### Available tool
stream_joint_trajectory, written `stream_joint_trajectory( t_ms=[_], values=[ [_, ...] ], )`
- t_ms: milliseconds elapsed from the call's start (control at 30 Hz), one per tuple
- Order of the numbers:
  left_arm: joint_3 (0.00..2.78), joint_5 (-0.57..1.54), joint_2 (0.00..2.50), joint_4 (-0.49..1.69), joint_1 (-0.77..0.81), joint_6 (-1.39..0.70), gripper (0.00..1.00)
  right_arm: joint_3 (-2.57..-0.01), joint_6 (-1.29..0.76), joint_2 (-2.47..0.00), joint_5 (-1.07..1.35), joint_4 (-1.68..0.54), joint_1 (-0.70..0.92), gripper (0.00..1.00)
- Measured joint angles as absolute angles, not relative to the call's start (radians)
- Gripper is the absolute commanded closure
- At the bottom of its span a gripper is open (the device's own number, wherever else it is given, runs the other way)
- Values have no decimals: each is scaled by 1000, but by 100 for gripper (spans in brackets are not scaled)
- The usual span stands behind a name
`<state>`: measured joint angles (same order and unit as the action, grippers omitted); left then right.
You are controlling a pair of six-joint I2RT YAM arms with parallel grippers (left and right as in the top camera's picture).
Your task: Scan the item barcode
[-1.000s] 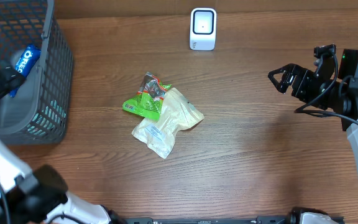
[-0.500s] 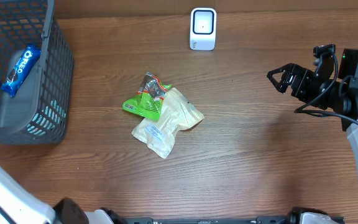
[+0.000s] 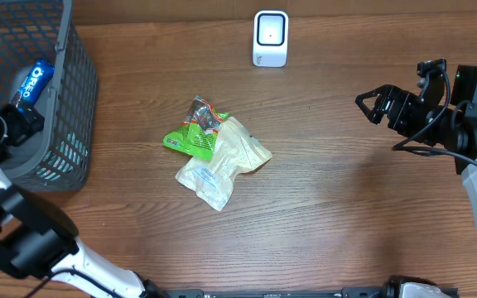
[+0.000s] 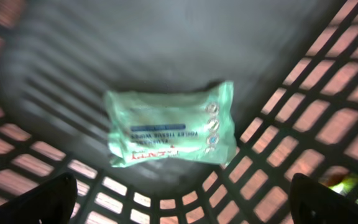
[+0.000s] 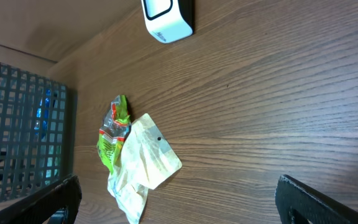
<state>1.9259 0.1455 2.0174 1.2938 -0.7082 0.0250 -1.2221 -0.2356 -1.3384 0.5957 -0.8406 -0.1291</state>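
Progress: early, we judge | left fingers (image 4: 42, 200) wide, empty, over green tissue packet (image 4: 169, 127) lying in basket (image 3: 77, 108) | right fingers (image 5: 39, 199) wide, empty, above counter (image 3: 346, 223) | scanner (image 3: 271, 37) well apart, nothing presented to it | remaining: grasp, carry, scan.

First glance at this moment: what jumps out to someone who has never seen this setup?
The overlapping green snack bag and pale pouch lying mid-table catch the eye first, with the white scanner standing beyond them at the table's far edge. At the left, a grey basket holds a blue Oreo pack and a mint-green wipes pack.
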Motion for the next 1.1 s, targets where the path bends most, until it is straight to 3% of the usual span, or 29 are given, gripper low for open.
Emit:
stream_joint_trajectory(
  t_ms=[367,600,800,867,967,1100],
  values=[
    [1925,126,2279,1337,-700,51,0,-1222,-236,-1338,596,-839,-129,0],
    [1930,107,2300,1319,-694,35,2,-1222,-235,-1338,596,-839,-129,0],
    [1932,93,2300,1299,-687,29,27,-1222,-236,-1338,596,-838,-129,0],
    [1936,97,2300,1299,-687,27,42,-1222,-236,-1338,596,-838,-129,0],
    [1967,103,2308,1319,-686,29,77,-1222,-235,-1338,596,-838,-129,0],
    [2054,100,2321,1373,-686,26,81,-1222,-236,-1338,596,-828,-130,0]
  ],
)
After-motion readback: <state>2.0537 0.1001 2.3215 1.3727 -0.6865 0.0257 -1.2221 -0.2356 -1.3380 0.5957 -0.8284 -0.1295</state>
